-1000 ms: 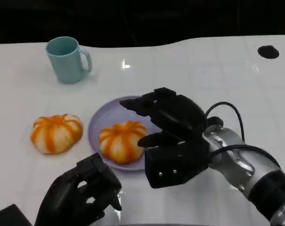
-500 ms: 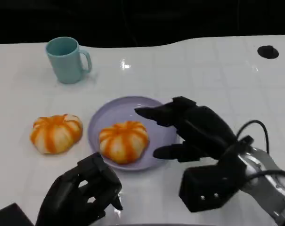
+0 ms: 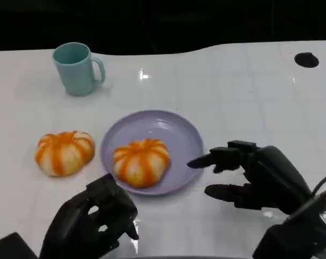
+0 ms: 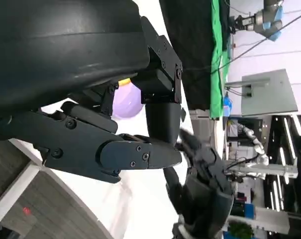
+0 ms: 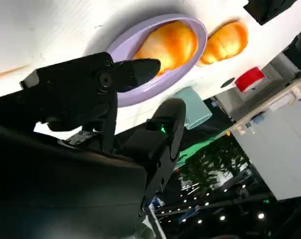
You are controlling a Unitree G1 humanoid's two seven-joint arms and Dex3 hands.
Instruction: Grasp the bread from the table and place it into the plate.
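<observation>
One orange-and-white bread point(image 3: 141, 161) point(image 5: 167, 45) lies on the left part of the lavender plate point(image 3: 176, 135) point(image 5: 155, 82) point(image 4: 128, 97). A second, similar bread point(image 3: 64, 152) point(image 5: 225, 40) sits on the table left of the plate. My right hand point(image 3: 257, 175) point(image 5: 90, 99) point(image 4: 200, 184) hovers to the right of the plate, fingers apart and pointing at it, holding nothing. At the front left, just below the plate's near rim, my left hand point(image 3: 92, 224) point(image 4: 105, 124) has its fingers curled in and nothing in them.
A teal mug point(image 3: 76, 68) point(image 5: 192, 107) stands at the back left of the white table point(image 3: 233, 91). A black round hole point(image 3: 306, 59) marks the far right of the tabletop. Behind the table's far edge everything is dark.
My right hand has drawn back from over the plate toward the right and the near edge, leaving the bread on the plate. The left hand has stayed put.
</observation>
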